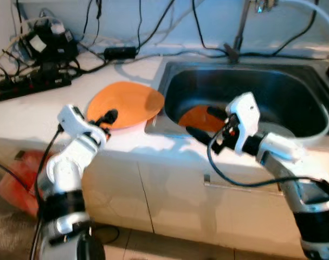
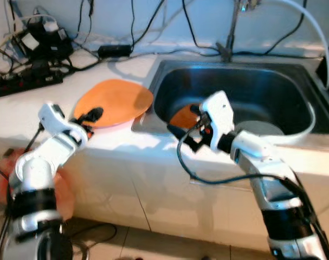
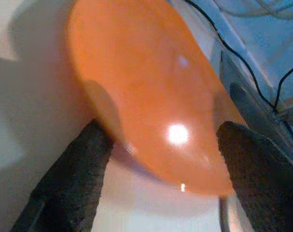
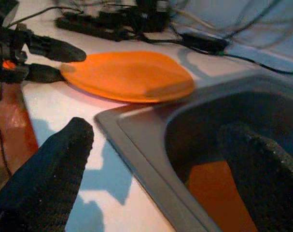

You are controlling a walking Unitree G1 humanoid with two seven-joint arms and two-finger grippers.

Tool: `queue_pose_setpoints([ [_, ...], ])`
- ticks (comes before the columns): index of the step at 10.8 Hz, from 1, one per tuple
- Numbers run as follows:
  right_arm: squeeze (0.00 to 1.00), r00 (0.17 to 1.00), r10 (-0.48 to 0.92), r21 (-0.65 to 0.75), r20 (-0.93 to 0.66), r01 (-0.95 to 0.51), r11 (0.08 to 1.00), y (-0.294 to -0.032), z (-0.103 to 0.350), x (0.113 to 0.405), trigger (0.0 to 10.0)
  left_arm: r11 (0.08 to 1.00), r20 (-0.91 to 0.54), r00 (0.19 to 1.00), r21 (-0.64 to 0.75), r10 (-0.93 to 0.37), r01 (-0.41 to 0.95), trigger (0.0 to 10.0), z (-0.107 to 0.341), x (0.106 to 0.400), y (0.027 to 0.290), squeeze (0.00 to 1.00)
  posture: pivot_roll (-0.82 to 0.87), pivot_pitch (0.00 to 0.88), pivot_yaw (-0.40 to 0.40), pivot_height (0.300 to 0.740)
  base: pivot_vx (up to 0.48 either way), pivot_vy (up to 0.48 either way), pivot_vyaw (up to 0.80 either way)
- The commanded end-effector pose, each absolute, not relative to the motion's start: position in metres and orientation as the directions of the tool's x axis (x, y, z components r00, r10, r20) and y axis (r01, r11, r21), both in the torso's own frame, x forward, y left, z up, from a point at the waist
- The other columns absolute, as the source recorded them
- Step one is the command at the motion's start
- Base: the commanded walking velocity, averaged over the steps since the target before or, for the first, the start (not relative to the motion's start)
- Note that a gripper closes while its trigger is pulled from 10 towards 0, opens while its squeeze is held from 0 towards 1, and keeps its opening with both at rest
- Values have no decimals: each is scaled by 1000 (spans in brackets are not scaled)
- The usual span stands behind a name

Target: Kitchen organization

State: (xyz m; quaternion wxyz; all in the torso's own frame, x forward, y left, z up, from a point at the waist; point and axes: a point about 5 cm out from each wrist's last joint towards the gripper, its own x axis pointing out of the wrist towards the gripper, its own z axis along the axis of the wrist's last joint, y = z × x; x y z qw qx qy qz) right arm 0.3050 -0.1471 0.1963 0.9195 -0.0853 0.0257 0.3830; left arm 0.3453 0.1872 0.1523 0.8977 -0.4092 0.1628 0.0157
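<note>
An orange plate [image 1: 129, 102] lies on the white counter [image 1: 39, 116], its right edge reaching over the sink rim [image 1: 155, 123]. My left gripper [image 1: 109, 120] is open at the plate's near left edge, one finger above the rim and one beside it; in the left wrist view the plate [image 3: 151, 96] sits between the two spread fingers [image 3: 74, 179]. A second orange plate [image 1: 199, 116] lies inside the steel sink [image 1: 251, 89]. My right gripper [image 1: 199, 120] hangs open over the sink's front left corner, holding nothing.
A power strip [image 1: 31, 86] and tangled cables [image 1: 50, 43] crowd the counter's back left. The faucet [image 1: 240, 27] stands behind the sink. A pale round object [image 2: 256, 127] lies in the basin. Something red [image 1: 18, 179] hangs against the cabinet front at left.
</note>
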Motion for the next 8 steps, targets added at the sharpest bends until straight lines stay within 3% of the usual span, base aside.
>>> queue_pose_setpoints([
  [1, 0, 693, 714, -138, -100, -720, 680, -146, 202, 304, 10000, 640, -374, 922, -735, -103, -226, 0, 138, 343, 190, 0, 36, 63, 99, 740, 0, 0, 0],
  [4, 0, 692, 714, -134, -109, -722, 679, -147, 199, 303, 10000, 572, -358, 931, -779, -68, -258, 0, 144, 350, 202, 0, 37, 61, 92, 740, 0, 0, 0],
  [8, 0, 694, 711, -131, -111, -719, 682, -146, 197, 303, 10000, 557, -355, 933, -788, -62, -263, 0, 146, 356, 207, 0, 34, 67, 92, 740, 0, 0, 0],
])
